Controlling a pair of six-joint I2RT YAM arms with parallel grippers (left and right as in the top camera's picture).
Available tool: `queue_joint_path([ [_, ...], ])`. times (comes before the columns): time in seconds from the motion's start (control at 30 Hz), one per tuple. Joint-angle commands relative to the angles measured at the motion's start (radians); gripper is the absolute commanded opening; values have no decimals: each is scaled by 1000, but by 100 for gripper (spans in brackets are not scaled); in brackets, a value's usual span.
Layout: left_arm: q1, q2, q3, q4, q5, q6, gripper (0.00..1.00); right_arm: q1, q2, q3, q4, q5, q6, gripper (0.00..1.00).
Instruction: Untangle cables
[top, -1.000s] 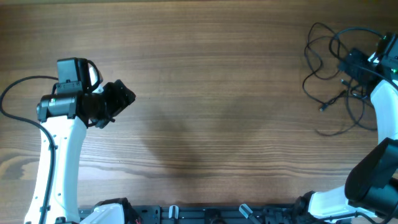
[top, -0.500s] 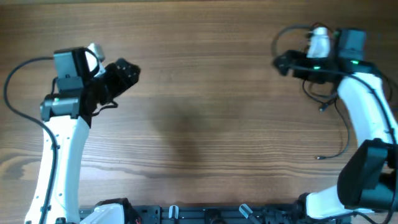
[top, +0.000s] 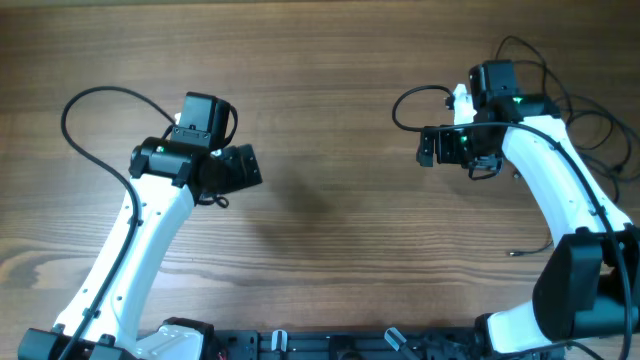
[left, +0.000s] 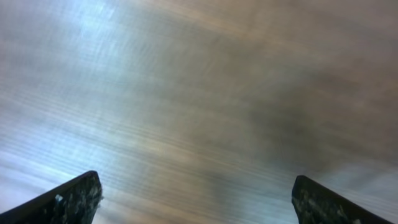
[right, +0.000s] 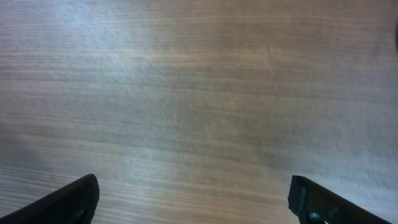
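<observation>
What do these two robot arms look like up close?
Both the left arm and right arm are smooth white links with black joints. The left gripper and right gripper are boxy and black, each with two dark fingers. A thick black cable loops off each arm, and a green light glows on the right one.

Black cables (top: 531, 250), brown wood-grain table (top: 330, 90)

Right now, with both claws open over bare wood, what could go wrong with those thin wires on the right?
1. The right arm reaches over the cables; a swing could snag and drag them, tightening the tangle.
2. The right gripper is open, empty and points away from the tangle, so it may have to sweep back across the wires.
3. A loose plug end lies near that arm's base and could get caught.
</observation>
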Motion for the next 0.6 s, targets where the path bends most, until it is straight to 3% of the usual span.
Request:
queue_joint_path([
  [0.0,5,-15,3,-37,-35,-35,100,-1,-137,-37,3,39,45,100],
  [0.17,-30,-186,-102,41,-34,-8,100,-1,-461,-210,94,60,42,100],
  [0.37,-91,-644,-346,210,-48,-45,100,-1,-949,-381,184,76,20,100],
  [0.57,-91,-822,-369,164,-47,-46,100,-1,-1104,-381,180,76,20,100],
])
